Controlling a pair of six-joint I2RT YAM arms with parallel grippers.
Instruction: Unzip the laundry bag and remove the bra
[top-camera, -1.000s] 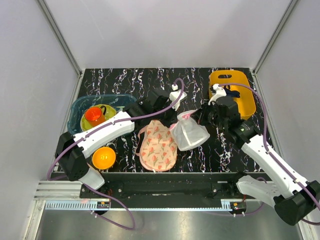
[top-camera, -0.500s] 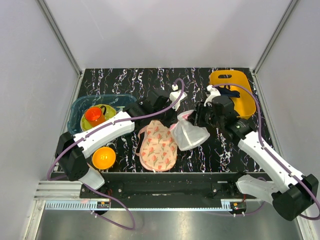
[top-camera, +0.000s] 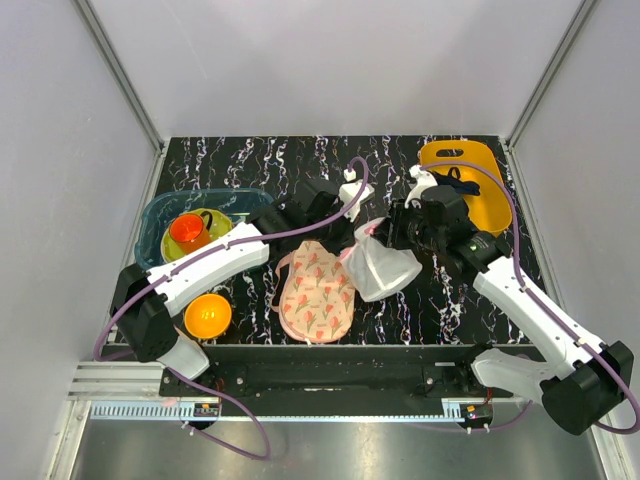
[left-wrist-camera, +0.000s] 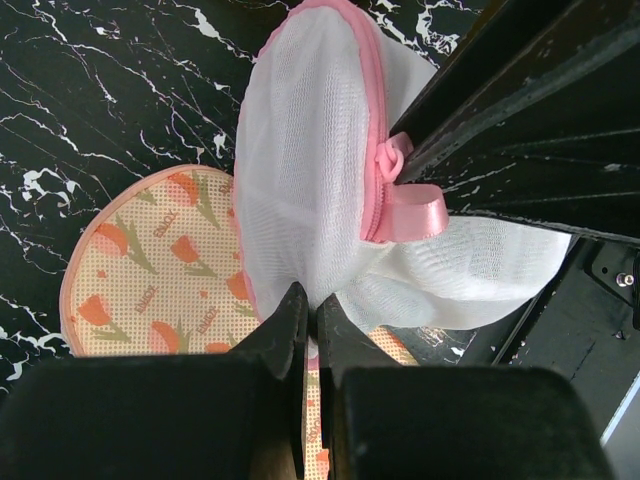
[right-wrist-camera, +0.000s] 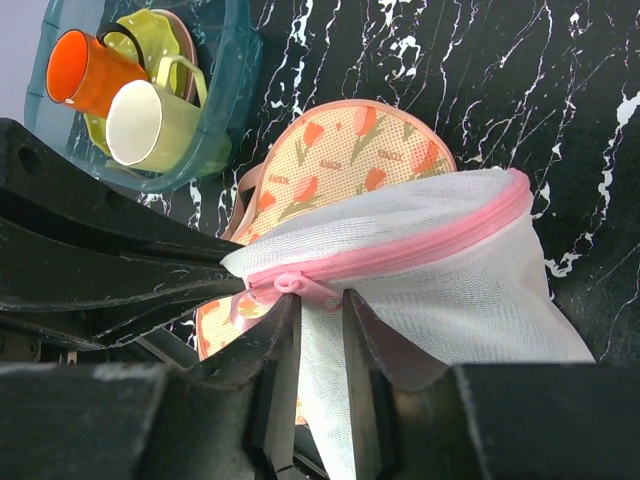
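Now your laundry bag (top-camera: 382, 268) sits mid-frame in the top view, its long axis slanting, pink-looped end pointing upper left. The left tool (left-wrist-camera: 311, 315) pinches its mesh, and the right tool (right-wrist-camera: 322, 330) is closing on the zipper pull (right-wrist-camera: 290, 283).

My right gripper (right-wrist-camera: 322, 335) sits at bottom centre, its fingers slightly apart at the laundry bag's pink zipper pull (right-wrist-camera: 290, 283). The left gripper (right-wrist-camera: 228, 275) reaches in from the left edge to the bag's tip. Behind the bag I see a floral pad (right-wrist-camera: 350, 160). At upper left is a teal tub (right-wrist-camera: 235, 80) of cups (right-wrist-camera: 85, 70).
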